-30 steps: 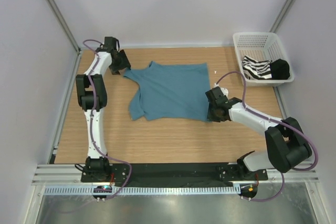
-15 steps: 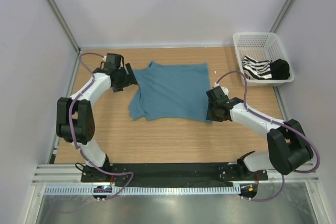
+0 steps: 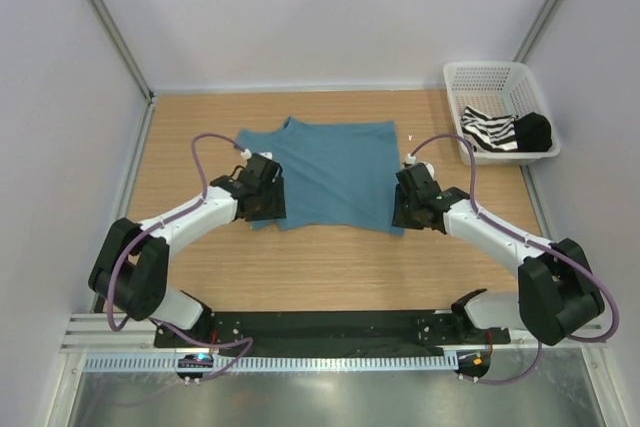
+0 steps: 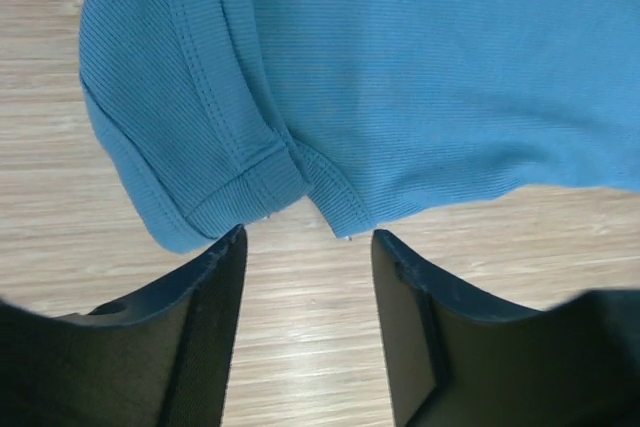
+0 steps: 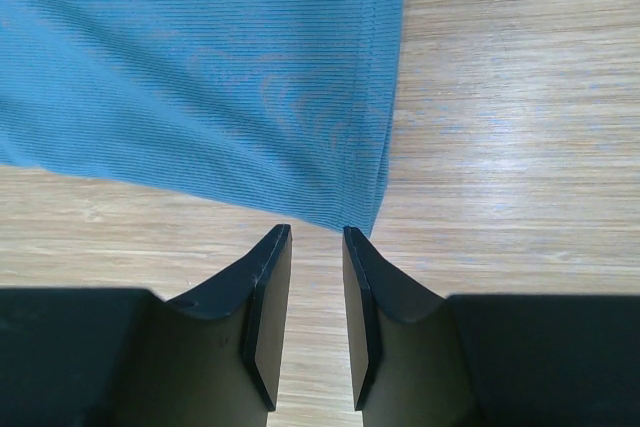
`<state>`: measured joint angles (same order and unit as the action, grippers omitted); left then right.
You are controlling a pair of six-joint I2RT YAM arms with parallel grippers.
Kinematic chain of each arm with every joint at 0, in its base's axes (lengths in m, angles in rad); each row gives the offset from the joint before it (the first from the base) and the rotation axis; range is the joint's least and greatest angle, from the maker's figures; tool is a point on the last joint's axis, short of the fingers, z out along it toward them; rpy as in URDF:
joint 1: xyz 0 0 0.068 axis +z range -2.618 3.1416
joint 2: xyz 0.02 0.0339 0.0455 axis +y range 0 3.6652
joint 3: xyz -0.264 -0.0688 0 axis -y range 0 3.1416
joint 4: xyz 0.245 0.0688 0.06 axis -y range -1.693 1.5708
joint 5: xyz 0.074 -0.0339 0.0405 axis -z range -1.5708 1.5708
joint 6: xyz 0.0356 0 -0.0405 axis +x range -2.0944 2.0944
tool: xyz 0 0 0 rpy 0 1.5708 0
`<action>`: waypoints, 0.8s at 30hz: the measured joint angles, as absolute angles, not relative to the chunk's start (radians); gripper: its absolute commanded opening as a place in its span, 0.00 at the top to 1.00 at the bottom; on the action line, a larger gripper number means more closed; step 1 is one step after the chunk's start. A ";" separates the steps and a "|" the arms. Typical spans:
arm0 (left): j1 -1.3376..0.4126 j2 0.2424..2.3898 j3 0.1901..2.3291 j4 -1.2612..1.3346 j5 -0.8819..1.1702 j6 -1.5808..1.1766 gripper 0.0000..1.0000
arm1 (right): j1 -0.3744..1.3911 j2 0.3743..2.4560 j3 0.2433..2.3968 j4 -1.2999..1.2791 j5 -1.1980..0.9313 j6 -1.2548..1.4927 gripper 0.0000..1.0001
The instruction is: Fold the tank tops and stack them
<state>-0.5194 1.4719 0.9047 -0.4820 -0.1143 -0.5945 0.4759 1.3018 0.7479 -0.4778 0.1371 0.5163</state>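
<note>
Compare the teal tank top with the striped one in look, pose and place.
Colour: the teal top is plain; the striped top is black and white.
Pose: the teal top lies spread out flat; the striped top is bunched up.
Place: the teal top is on the table; the striped top sits in the white basket.
Shared: both are cloth, and neither is neatly folded.

Overhead overview, wrist close-ups, all sharing teal top (image 3: 330,172)
</note>
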 measured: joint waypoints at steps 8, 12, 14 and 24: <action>-0.607 1.568 1.028 -0.583 -0.317 -0.563 0.53 | 0.476 1.289 0.733 -0.464 0.115 0.506 0.67; -0.624 1.644 1.091 -0.618 -0.362 -0.542 0.54 | 0.476 1.288 0.724 -0.459 0.105 0.506 0.67; -0.627 1.670 1.098 -0.627 -0.371 -0.534 0.57 | 0.476 1.288 0.720 -0.457 0.102 0.506 0.67; -0.628 1.774 1.105 -0.656 -0.387 -0.513 1.00 | 0.476 1.288 0.717 -0.444 0.094 0.506 0.67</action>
